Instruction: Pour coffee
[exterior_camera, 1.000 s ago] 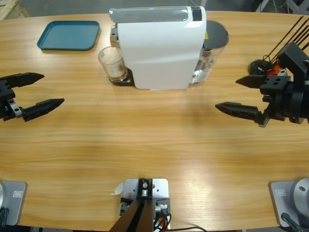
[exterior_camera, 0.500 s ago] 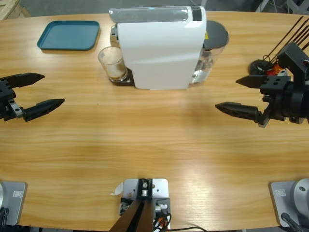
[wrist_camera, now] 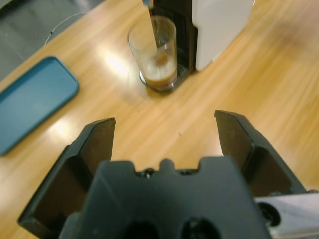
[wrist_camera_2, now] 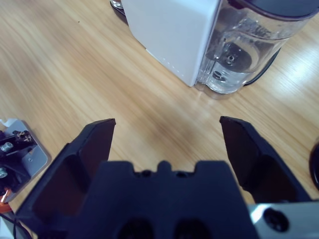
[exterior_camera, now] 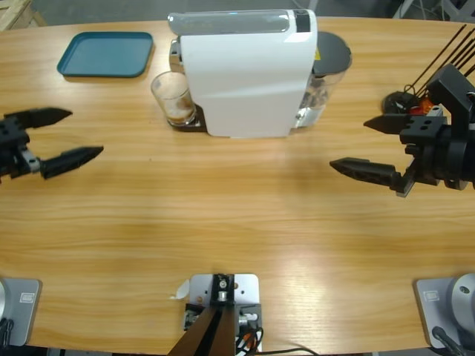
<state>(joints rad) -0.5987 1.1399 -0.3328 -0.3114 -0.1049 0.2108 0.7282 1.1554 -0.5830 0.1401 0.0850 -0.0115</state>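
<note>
A white coffee machine [exterior_camera: 241, 74] stands at the middle of the table's [exterior_camera: 237, 222] far edge, with a clear water tank [exterior_camera: 326, 81] under a dark lid on its right side. A clear glass [exterior_camera: 173, 98] stands upright on the machine's drip stand at its left side, touching nothing else. The coffee [wrist_camera: 160, 78] lies in the bottom of that glass as a thin brown layer with a lighter top. A teal tray [exterior_camera: 106, 54] lies flat near the table's far left corner, well apart from the glass.

The left end effector [exterior_camera: 63, 135] hangs over the table near its left edge, jaws spread wide and holding nothing; in its wrist view it points toward the glass, which is well apart from it. The right end effector [exterior_camera: 367, 146] is near the table's right edge, jaws also spread wide and empty, facing the machine and water tank. Behind it, by the right edge, thin black sticks [exterior_camera: 445, 52] rise from a dark base [exterior_camera: 401, 102].
</note>
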